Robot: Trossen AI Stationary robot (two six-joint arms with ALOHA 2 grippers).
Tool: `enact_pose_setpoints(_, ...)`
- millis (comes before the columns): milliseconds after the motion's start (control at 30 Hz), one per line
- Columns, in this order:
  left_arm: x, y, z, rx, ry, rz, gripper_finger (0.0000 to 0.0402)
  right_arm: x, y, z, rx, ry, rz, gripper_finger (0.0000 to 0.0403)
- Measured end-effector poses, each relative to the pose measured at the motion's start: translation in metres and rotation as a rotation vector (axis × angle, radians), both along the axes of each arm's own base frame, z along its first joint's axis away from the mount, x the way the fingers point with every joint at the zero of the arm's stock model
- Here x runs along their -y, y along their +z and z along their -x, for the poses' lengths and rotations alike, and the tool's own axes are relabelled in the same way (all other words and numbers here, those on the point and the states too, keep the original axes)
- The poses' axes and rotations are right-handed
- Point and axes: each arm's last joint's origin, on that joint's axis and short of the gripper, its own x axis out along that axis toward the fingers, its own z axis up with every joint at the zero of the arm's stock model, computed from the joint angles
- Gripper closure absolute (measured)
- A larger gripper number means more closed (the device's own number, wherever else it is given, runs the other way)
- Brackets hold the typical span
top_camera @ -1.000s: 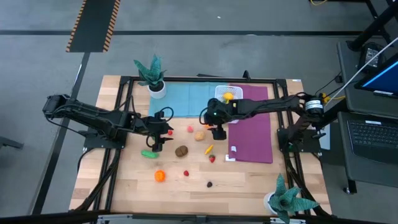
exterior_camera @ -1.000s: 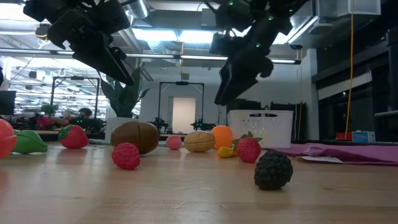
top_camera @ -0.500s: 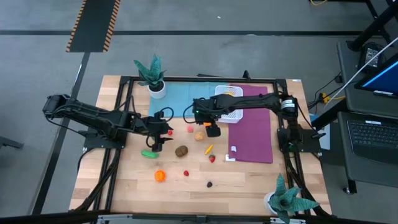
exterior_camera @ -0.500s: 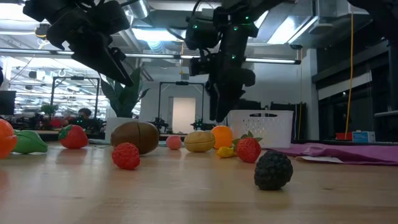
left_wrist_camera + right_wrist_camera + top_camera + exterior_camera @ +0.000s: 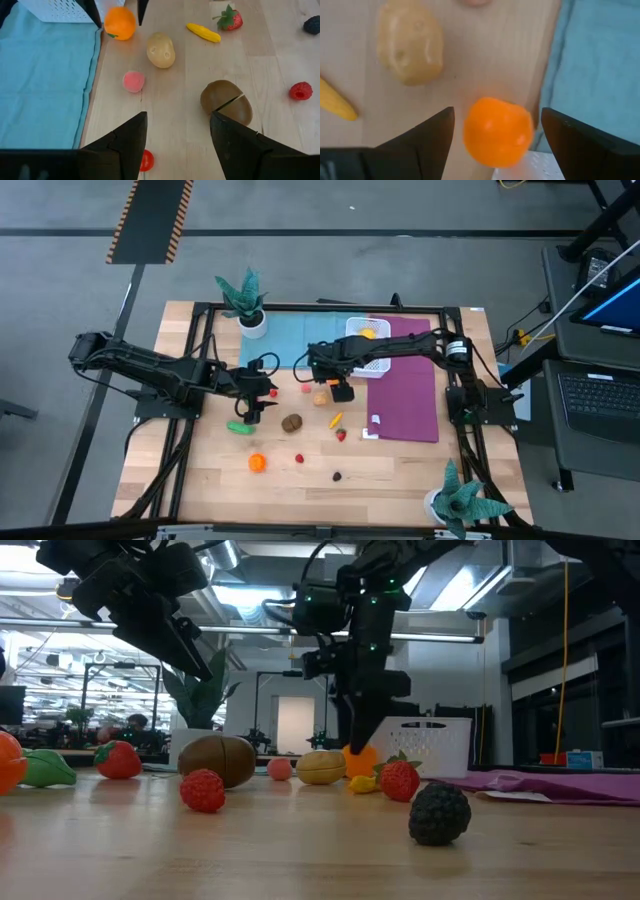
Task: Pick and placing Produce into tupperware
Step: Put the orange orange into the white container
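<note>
The produce lies scattered on the wooden table. An orange piece (image 5: 497, 131) rests by the near left corner of the white tupperware (image 5: 370, 352), which holds a yellow piece (image 5: 367, 333). My right gripper (image 5: 497, 120) is open and points almost straight down, one finger on either side of the orange piece and both clear of it; it also shows in the high view (image 5: 340, 386). My left gripper (image 5: 177, 145) waits open above the table's left half, over a small red piece (image 5: 145, 160).
A potato (image 5: 161, 50), a pink ball (image 5: 133, 81), a split brown fruit (image 5: 227, 102), a yellow piece (image 5: 203, 32), a strawberry (image 5: 229, 19) and a raspberry (image 5: 300, 91) lie nearby. A teal mat (image 5: 290, 340) and a purple mat (image 5: 405, 395) flank the tupperware. Potted plants (image 5: 245, 300) stand at two corners.
My right gripper has moved toward the table's left edge and sunk. It has tipped from a slant to almost straight down and come down around the orange piece, staying open. The produce has kept its place.
</note>
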Motion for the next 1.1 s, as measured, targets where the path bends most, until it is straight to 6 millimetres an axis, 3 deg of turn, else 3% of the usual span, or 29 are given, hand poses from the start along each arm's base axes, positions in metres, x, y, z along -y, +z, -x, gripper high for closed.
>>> enact_pose_setpoints(1100, 0.0, -0.0002, 0.0002, -0.003, 0.0, -0.001, 0.0195, 0.0008, -0.0054, 0.0051, -0.055, -0.029, -0.007, 0.0106)
